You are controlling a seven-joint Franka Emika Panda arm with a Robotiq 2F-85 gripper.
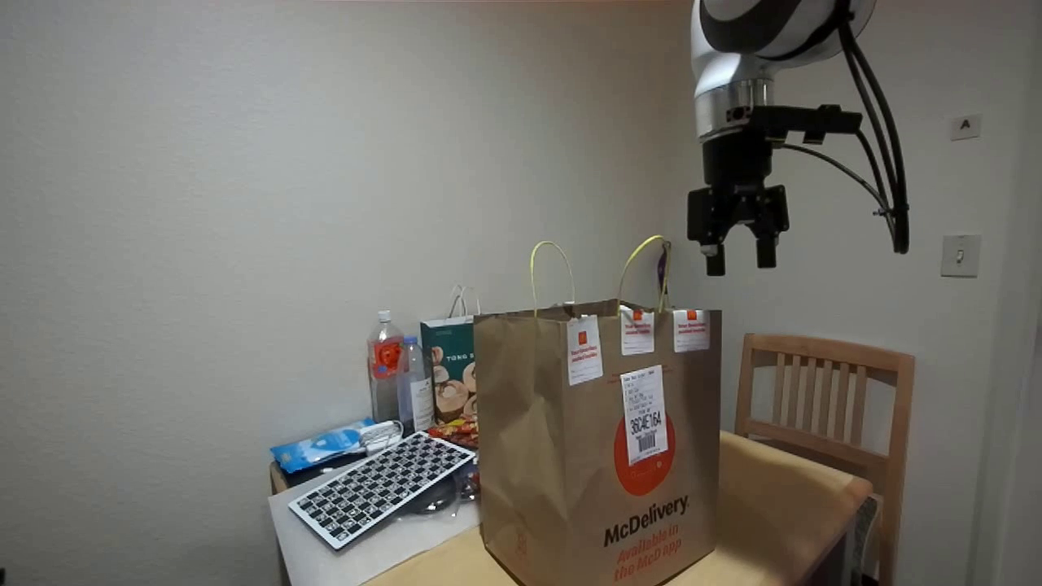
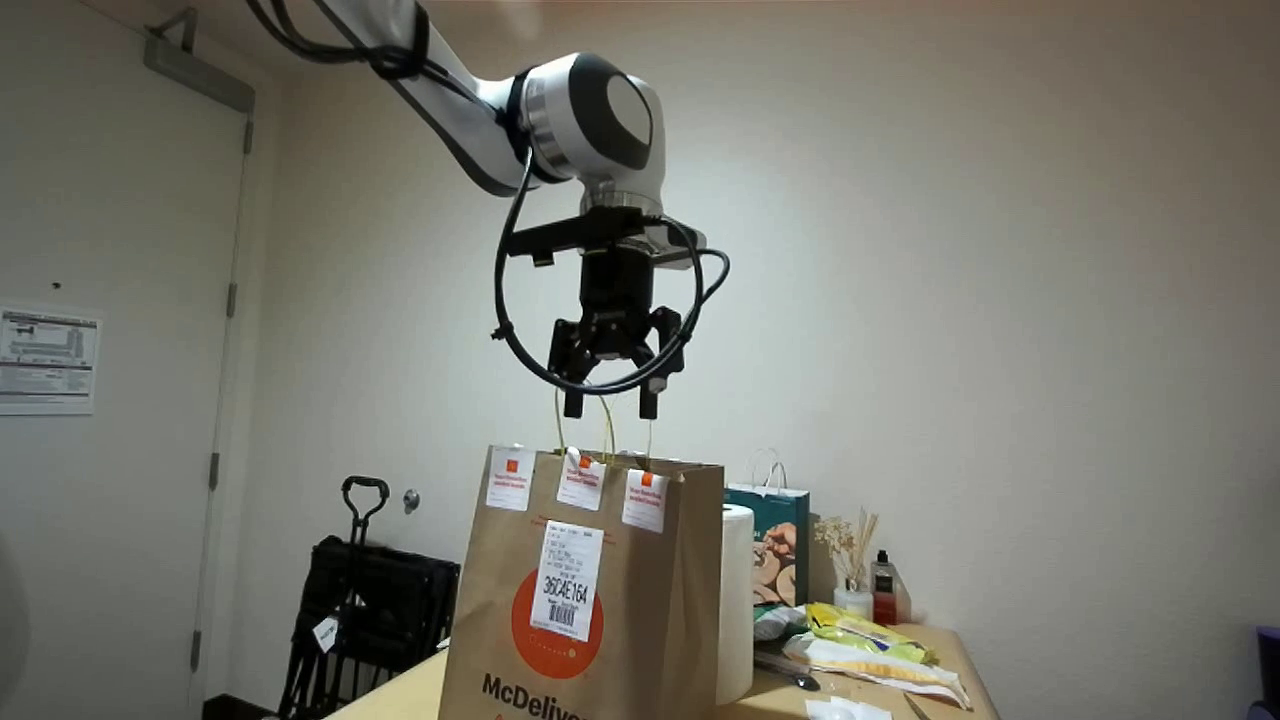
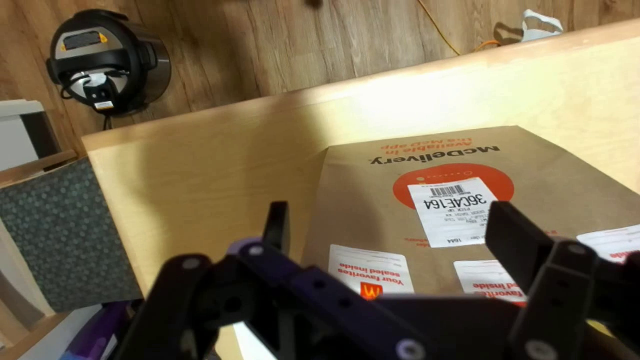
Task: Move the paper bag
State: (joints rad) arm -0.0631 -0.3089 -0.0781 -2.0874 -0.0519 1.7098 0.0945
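Observation:
The paper bag (image 1: 529, 431) stands upright on the wooden table (image 1: 773, 488), its McDelivery print and white stickers showing in both exterior views. Two yellowish handles rise from its top. My gripper (image 1: 741, 264) hangs above the bag, fingers pointing down, off to the right of the handles in that exterior view. In an exterior view the gripper (image 2: 611, 408) appears over the bag's top, with the handles behind the fingers. From the wrist, the paper bag's (image 3: 360, 200) printed face shows below and between the wide-apart fingers. The gripper (image 3: 388, 212) is open and holds nothing.
A paper roll (image 2: 737, 620) stands close beside the bag, with a green bag (image 1: 446, 358), bottles (image 1: 384, 370) and a keyboard (image 1: 383, 488) behind or beside it. A wooden chair (image 1: 822, 431) is at the table's end. A cooker (image 3: 110, 65) sits on the floor.

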